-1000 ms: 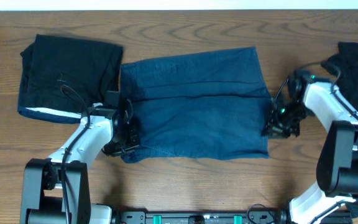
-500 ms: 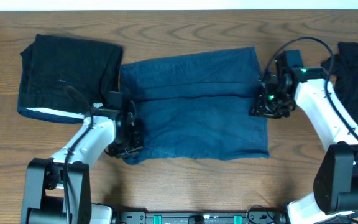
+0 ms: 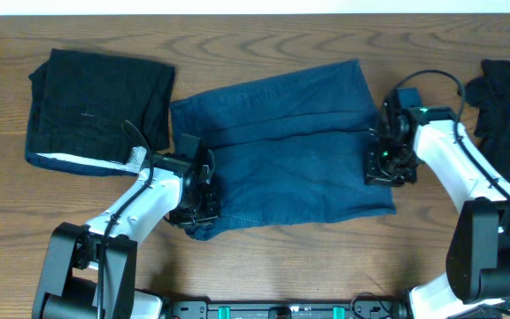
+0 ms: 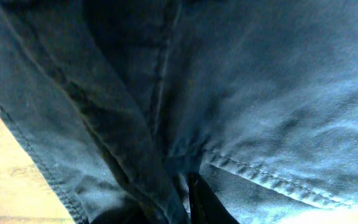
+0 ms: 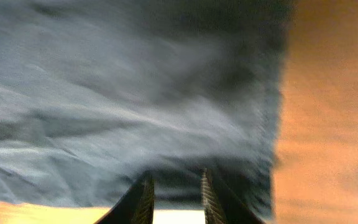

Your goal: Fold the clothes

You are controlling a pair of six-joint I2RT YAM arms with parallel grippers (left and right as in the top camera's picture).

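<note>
A wooden table (image 3: 264, 35) seen from above, with two white robot arms reaching in from the near edge.

Nearest, at about 7 o'clock on the table, the left gripper (image 3: 197, 202) sits on the near left corner of the navy cloth (image 3: 290, 151). Its jaws are closed tight on that corner. The cloth bunches into a small dark lump under them. The left wrist view shows stitched hems and deep folds gathered right at the gripper.

A little farther back, at 3 o'clock from the cloth's centre, the right gripper (image 3: 386, 167) hovers over the cloth's right edge. In the right wrist view its two dark fingers (image 5: 143, 198) stand a little apart, with their tips at the edge of the cloth. The picture is blurred, and I cannot tell whether any cloth is pinched between them.

The navy cloth lies spread across the middle of the table, mostly flat. It is slightly skewed, with its right side tipped toward the far edge. A long crease runs across it from left to right.

Farther back, at 10 o'clock, a folded black piece (image 3: 96, 102) lies just beside the navy cloth's far left corner. A white edge shows along its near side.

At 2 o'clock, a second black piece (image 3: 507, 97) lies at the table's right edge, partly out of view behind the right arm.
</note>
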